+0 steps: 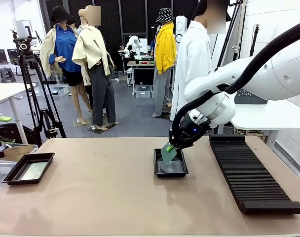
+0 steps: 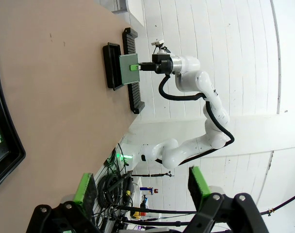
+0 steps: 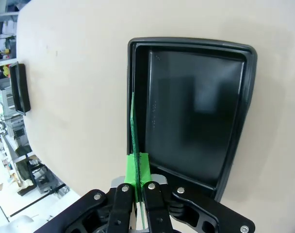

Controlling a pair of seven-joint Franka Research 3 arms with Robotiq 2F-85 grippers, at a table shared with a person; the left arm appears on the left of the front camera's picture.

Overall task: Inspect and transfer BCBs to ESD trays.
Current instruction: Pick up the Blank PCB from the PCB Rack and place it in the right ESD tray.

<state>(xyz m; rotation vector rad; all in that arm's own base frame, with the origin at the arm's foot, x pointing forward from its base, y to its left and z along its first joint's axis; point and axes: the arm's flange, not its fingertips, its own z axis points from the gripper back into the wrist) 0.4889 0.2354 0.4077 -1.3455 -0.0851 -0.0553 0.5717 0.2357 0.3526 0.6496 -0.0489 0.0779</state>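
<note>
BCB (image 1: 168, 154) in right gripper (image 1: 170, 148) over tray (image 1: 172, 173), ribbed rack (image 1: 248, 173) beside

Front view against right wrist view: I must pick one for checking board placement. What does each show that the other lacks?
Front view adds the ribbed rack, a mannequin in white at the far side, a board lying in the left ESD tray, and the held BCB's tilted face. Right wrist view adds that BCB edge-on, in line with one long rim of the middle ESD tray. Both share the right arm's jaws shut on the BCB, and both trays.
</note>
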